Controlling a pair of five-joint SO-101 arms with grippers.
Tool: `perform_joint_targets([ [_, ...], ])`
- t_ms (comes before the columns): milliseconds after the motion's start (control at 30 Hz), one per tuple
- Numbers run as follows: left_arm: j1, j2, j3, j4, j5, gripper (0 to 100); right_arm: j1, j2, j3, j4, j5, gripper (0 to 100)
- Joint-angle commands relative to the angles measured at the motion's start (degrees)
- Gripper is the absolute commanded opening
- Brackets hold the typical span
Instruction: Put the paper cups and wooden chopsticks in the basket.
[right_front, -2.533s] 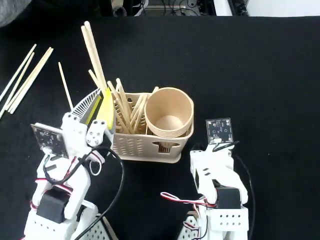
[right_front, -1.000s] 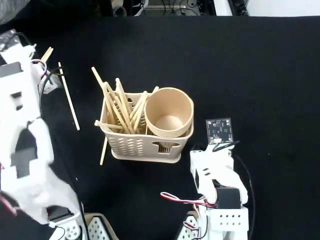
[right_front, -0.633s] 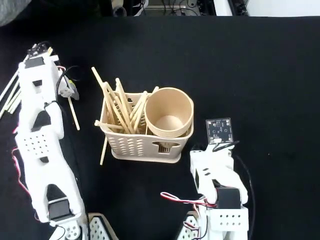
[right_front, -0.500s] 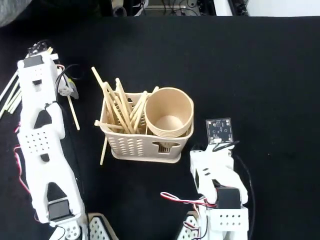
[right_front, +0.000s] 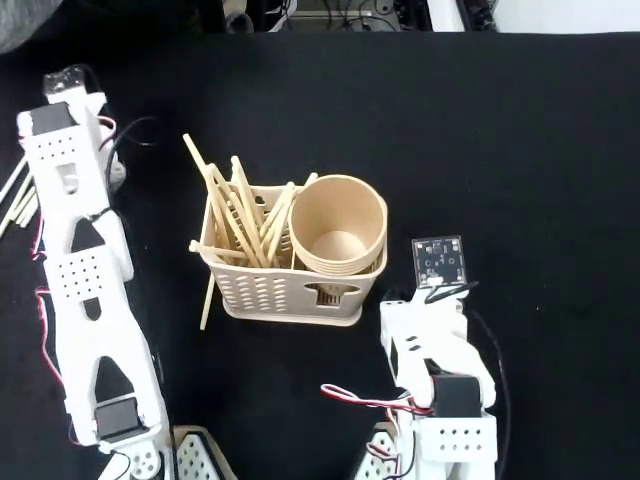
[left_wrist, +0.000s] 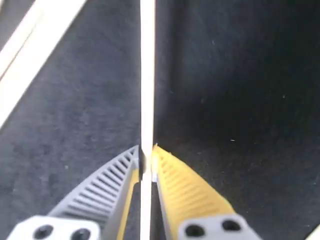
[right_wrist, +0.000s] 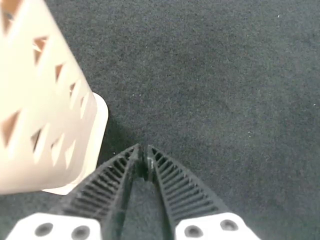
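A beige basket (right_front: 290, 292) stands mid-table, with stacked paper cups (right_front: 337, 247) in its right half and several wooden chopsticks (right_front: 240, 210) leaning in its left half. The left arm (right_front: 75, 240) stretches out to the table's far left. In the left wrist view my left gripper (left_wrist: 146, 151) is shut on a single chopstick (left_wrist: 147, 75), which runs straight between the grey and yellow fingers. More loose chopsticks (left_wrist: 30, 65) lie beside it. My right gripper (right_wrist: 143, 149) is shut on nothing, low over the cloth beside the basket wall (right_wrist: 40, 115).
One chopstick (right_front: 207, 302) lies on the black cloth against the basket's left side. Loose chopsticks (right_front: 14, 205) show at the table's left edge beside the left arm. The right arm (right_front: 437, 360) is folded at the front right. Cables lie beyond the far edge.
The left arm let go of chopsticks at the basket, swung out to the far left and now covers the single chopstick that lay there, its gripper shut on it. The right arm kept still.
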Motion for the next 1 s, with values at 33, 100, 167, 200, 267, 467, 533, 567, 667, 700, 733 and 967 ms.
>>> perform_joint_targets([
  [33, -0.7, -15.9, 10.9, 0.5, -0.7, 3, -0.4, -3.1, -0.3, 0.3, 0.0, 1.5],
  [100, -0.3, -24.9, 22.3, 0.4, -0.7, 3, -0.4, -3.1, -0.3, 0.3, 0.0, 1.5],
  [167, 0.3, -34.8, 33.4, 0.2, -0.7, 3, -0.4, -3.1, -0.3, 0.2, 0.0, 1.5],
  [200, 0.8, -39.8, 38.5, -0.8, -0.7, 3, -0.4, -3.1, -0.3, 0.2, 0.0, 1.5],
  [267, 1.5, -49.3, 48.6, -4.2, -0.7, 3, -0.4, -3.1, -0.3, 0.3, 0.0, 1.5],
  [467, 1.8, -76.3, 78.3, -20.8, -0.7, 3, -0.4, -3.1, -0.3, 0.4, 0.0, 1.5],
  [533, 1.8, -84.7, 87.3, -26.8, -0.7, 3, -0.5, -3.1, -0.3, 0.4, 0.0, 1.5],
  [567, 1.8, -88.9, 91.5, -29.6, -0.7, 3, -0.5, -3.1, -0.3, 0.4, 0.0, 1.5],
  [667, 1.8, -100.9, 102.1, -37.1, -0.7, 3, -0.5, -3.1, -0.3, 0.4, 0.0, 1.5],
  [700, 1.9, -104.7, 105.2, -39.2, -0.7, 3, -0.6, -3.1, -0.3, 0.4, 0.0, 1.5],
  [733, 2.7, -108.7, 108.0, -41.1, -0.9, 3, -0.6, -3.1, -0.3, 0.4, 0.0, 1.5],
  [967, 14.6, -134.5, 123.2, -49.9, -1.1, 3, -0.6, -3.1, -0.3, 0.4, 0.0, 1.5],
])
